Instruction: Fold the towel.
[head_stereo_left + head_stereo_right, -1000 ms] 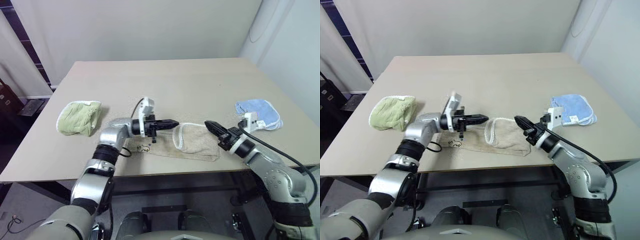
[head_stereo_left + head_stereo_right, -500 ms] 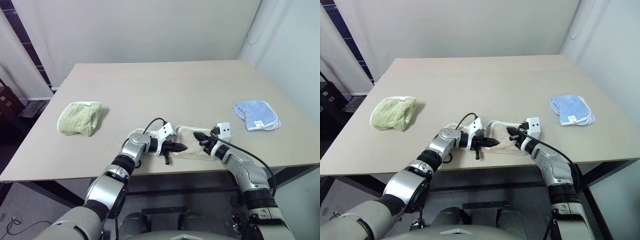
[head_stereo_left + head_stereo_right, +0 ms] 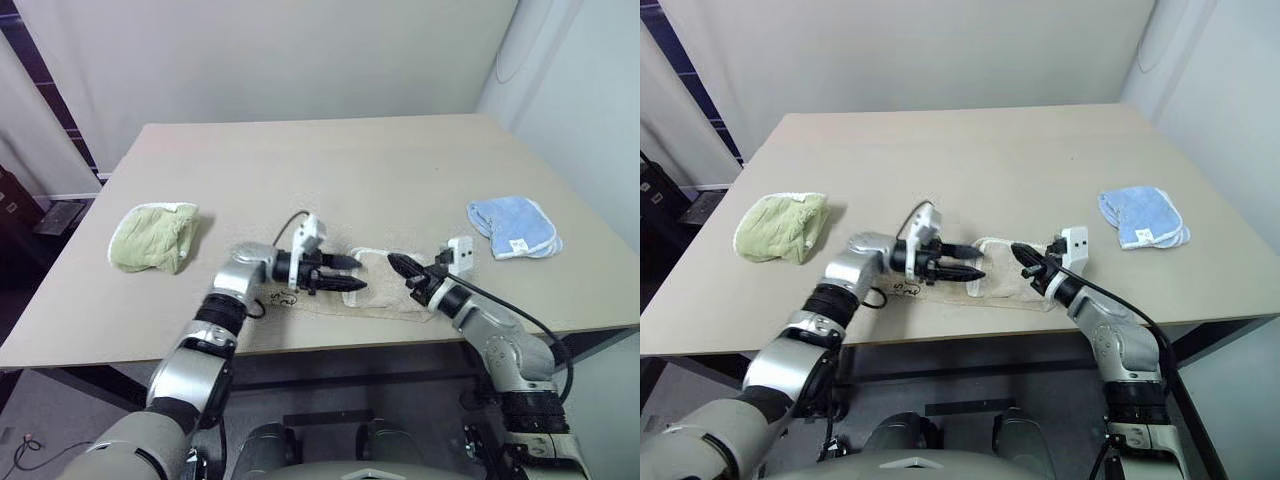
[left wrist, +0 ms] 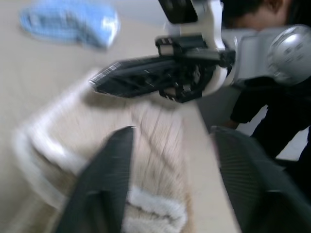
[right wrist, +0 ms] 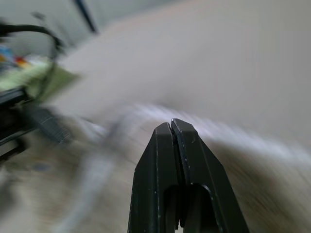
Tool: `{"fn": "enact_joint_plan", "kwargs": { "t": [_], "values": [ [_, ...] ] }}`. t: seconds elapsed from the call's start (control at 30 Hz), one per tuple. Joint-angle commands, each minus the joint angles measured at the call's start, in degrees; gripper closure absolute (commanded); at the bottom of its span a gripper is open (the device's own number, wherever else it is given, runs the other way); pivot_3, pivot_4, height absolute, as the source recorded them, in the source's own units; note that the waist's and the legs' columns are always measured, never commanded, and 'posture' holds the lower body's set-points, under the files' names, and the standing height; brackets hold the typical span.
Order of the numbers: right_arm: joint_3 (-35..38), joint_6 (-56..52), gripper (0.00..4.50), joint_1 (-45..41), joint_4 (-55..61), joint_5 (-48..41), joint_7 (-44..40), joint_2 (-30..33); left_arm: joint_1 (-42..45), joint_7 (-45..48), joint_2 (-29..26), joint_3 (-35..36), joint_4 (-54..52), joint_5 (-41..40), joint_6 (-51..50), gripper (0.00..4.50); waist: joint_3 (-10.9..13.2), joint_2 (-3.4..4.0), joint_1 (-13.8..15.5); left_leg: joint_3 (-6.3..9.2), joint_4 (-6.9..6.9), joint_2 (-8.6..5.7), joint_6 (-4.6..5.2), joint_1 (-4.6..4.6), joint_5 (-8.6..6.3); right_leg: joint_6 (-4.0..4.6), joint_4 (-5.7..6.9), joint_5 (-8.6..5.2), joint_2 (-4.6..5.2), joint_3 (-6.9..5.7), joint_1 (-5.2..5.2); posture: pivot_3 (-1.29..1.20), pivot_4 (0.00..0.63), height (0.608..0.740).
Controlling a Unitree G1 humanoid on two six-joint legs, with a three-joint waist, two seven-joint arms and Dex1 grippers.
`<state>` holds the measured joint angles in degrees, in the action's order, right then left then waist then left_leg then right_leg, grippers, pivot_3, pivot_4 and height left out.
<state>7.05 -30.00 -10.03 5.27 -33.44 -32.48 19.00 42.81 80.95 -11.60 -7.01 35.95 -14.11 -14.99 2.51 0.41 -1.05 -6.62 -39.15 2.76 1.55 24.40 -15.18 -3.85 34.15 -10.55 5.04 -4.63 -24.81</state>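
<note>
The beige towel point(image 3: 385, 298) lies partly folded near the table's front edge, its white corded trim curving along its left side, and a small dark logo point(image 3: 284, 296) shows on the flat part. My left gripper point(image 3: 360, 274) is open, pointing right just over the towel's left fold. In the left wrist view its fingers point(image 4: 104, 179) stand wide apart over the towel point(image 4: 155, 141). My right gripper point(image 3: 393, 261) is shut with nothing in it and points left over the towel's middle. Its closed fingers point(image 5: 175, 145) press together, and its tip is close to the left gripper.
A light green bundled towel point(image 3: 155, 237) lies at the left of the table point(image 3: 330, 170). A light blue folded towel point(image 3: 515, 227) lies at the right. The front table edge runs just below the beige towel.
My left gripper has gone from shut to open. The two gripper tips now stand closer together over the towel than a second ago. The camera view has barely shifted.
</note>
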Motion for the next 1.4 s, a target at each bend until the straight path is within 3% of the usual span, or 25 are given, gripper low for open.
{"fn": "enact_joint_plan", "kwargs": {
  "t": [0.03, 0.07, 0.33, 0.47, 0.73, 0.87, 1.13, 1.4],
  "values": [
    [1.37, -2.73, 4.50, 0.72, 8.26, -3.54, -1.36, 2.23, -1.79, 0.81, -5.05, 2.50, -9.55, -4.15, -6.91, 0.42, 0.00, 0.00, 0.02, 0.01, 0.00, 0.00, 0.00, 0.00, 0.00, 0.00, 0.00, 0.00, 0.00, 0.00, 0.00, 0.00, 0.000, 0.740],
    [1.39, -3.70, 4.50, 1.22, 9.98, -4.18, -1.55, 2.98, -2.55, 1.60, -7.53, 2.89, -11.53, -5.07, -9.30, 0.10, 0.01, 0.01, -0.02, 0.01, 0.00, 0.00, 0.00, -0.01, 0.00, 0.00, 0.01, -0.01, 0.00, 0.00, 0.00, 0.00, 0.000, 0.740],
    [1.75, -9.79, 4.50, 3.89, 16.92, -9.52, -0.31, 4.32, -6.43, 0.80, -23.35, 5.79, -12.90, -7.99, -24.81, 0.10, 0.04, 0.02, 0.20, 0.05, -0.01, 0.01, -0.19, -0.07, -0.10, -0.04, -0.01, -0.14, 0.02, -0.02, 0.04, 0.00, 0.000, 0.740],
    [2.33, -13.77, 4.50, 3.68, 17.73, -15.14, 1.39, 2.58, -9.27, -0.37, -27.47, 7.68, -11.82, -10.48, -32.11, 0.10, 0.06, 0.03, 0.18, 0.05, 0.01, 0.01, -0.20, -0.04, -0.11, 0.03, -0.04, -0.11, 0.02, -0.01, -0.03, 0.00, 0.000, 0.740],
    [3.12, -19.20, 4.50, 1.37, 14.21, -20.73, 3.80, 1.08, -17.93, -0.86, -33.74, 8.14, -20.99, -15.97, -45.22, 0.10, 0.11, 0.04, 0.25, 0.01, 0.05, 0.02, -0.23, 0.00, -0.12, 0.13, -0.07, -0.04, 0.11, -0.01, -0.27, 0.00, 0.000, 0.740],
    [3.76, -19.71, 4.50, 0.67, 13.08, -22.29, 5.14, -0.02, -18.91, -5.43, -32.52, 9.04, -22.45, -18.94, -52.91, 0.10, 0.15, 0.10, 0.26, -0.03, 0.17, 0.02, -0.23, 0.02, -0.13, 0.13, -0.11, -0.04, 0.16, -0.01, -0.32, 0.00, 0.000, 0.740],
    [4.89, -19.74, 4.50, -0.19, 10.92, -23.35, 8.10, -0.87, -13.17, -18.89, -24.55, 15.26, -18.54, -23.15, -66.55, 0.10, 0.15, 0.08, 0.05, -0.05, 0.17, -0.02, -0.24, 0.02, -0.11, 0.12, -0.06, -0.04, 0.13, -0.02, -0.23, 0.00, 0.000, 0.740],
    [6.06, -19.94, 4.50, 0.04, 10.33, -24.14, 10.67, -1.87, -12.99, -26.80, -23.89, 18.16, -23.75, -26.83, -76.98, 0.10, 0.15, 0.08, -0.03, -0.05, 0.18, -0.02, -0.28, 0.01, -0.07, 0.10, -0.01, -0.05, 0.07, 0.00, -0.14, 0.00, 0.000, 0.740]
  ]
}}
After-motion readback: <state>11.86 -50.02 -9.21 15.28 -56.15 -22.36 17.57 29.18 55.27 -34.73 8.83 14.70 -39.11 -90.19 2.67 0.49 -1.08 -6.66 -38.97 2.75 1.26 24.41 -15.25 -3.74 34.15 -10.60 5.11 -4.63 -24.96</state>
